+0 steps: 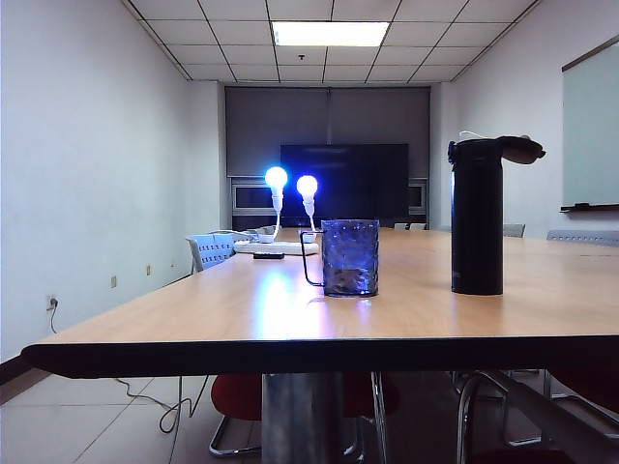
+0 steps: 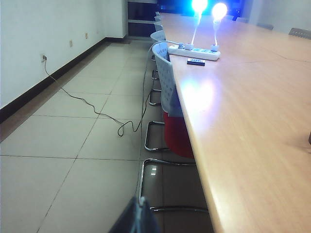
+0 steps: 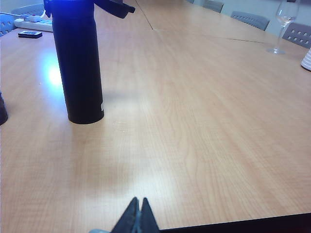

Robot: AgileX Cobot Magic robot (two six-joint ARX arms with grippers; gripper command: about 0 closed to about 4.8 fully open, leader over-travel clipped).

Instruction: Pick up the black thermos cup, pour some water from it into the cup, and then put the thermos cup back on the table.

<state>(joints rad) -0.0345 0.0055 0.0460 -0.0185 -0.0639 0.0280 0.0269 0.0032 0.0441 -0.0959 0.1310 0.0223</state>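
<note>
On the light tan wooden table [image 1: 193, 319], the tall black thermos cup [image 1: 477, 217] stands upright, lid flipped open, right of the dimpled bluish glass cup [image 1: 349, 257]. The right gripper [image 3: 138, 213], fingers pressed together, hangs at the near edge; the left gripper [image 2: 138, 218], likewise pressed together, hangs off the table's left side.

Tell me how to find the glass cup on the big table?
Look at the long wooden table, near its front edge. Left of the tall black thermos cup stands the cup. It is short, see-through, bluish and dimpled, with a thin dark wire handle.
</note>
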